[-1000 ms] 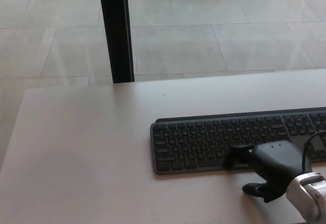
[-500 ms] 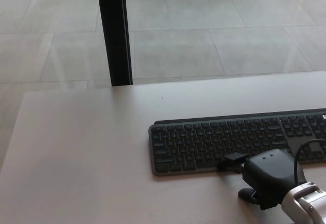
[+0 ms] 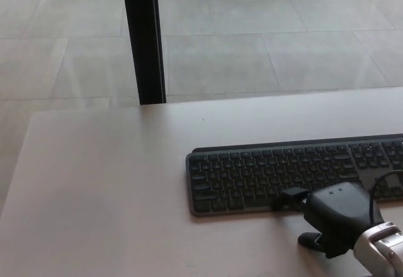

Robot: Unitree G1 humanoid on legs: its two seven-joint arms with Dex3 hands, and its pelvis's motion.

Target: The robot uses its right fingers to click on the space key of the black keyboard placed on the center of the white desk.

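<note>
Barely anything moved since half a second ago: right hand (image 3: 337, 217) sits a touch further right and lower at the near edge of the keyboard (image 3: 277, 173), and the whole view has shifted slightly, so that is partly the camera. A second ago the hand was slightly higher over the bottom key row.

Counts: one black keyboard, one white desk (image 3: 107, 182), one robot hand in view, one dark vertical post (image 3: 143, 38) beyond the far desk edge, tiled floor (image 3: 264, 31) behind it. Left hand does not show.

Keyboard lies on the desk right of centre in the scene, long side running left to right, its right end cut off by the frame edge. Right hand comes in from the near right corner, silver wrist partly cut off. One finger (image 3: 288, 199) pokes out left and far, tip over the bottom key row about where the long space key runs; whether it actually presses the key cannot be told. Another stubby digit curls under the near side of the hand above the desk. Fingers look narrow and hold nothing. Thin black cable loops by the wrist over the right keys. Key legends too small to read; space key itself mostly hidden under the hand.
</note>
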